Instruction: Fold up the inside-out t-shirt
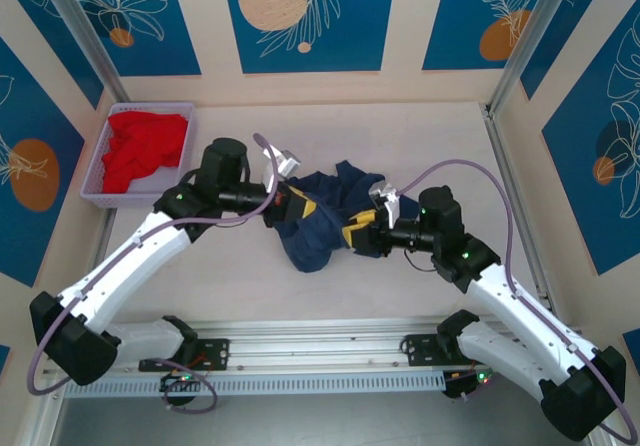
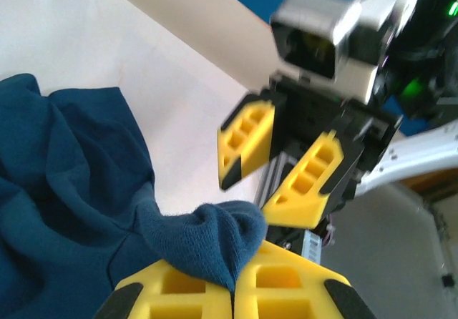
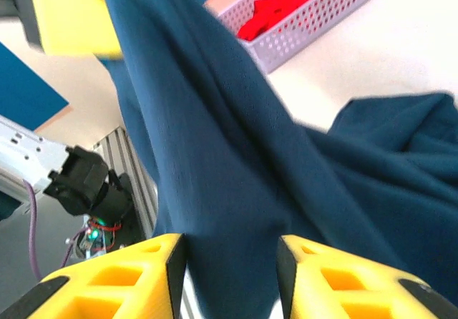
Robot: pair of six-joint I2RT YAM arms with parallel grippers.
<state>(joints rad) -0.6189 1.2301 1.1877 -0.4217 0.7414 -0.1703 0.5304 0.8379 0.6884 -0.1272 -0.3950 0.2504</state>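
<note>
The left pincer and the right pincer meet over the middle of the surface in the top view, both buried in the inside-out t-shirt. The shirt is a crumpled navy heap between them. Well off to the left, a lavender basket holds a red garment. In the left wrist view, the left pincer is clamped tight on a small fold of the t-shirt, which rises in a peak above the yellow fingers. The rest of the cloth lies bunched on the pale surface to the left. Just beyond, the right pincer faces it with its jaws parted. In the right wrist view, the right pincer stands open. The t-shirt runs down through the gap as a taut sheet from the blurred left pincer at the top left. Behind sits the basket with the red garment.
</note>
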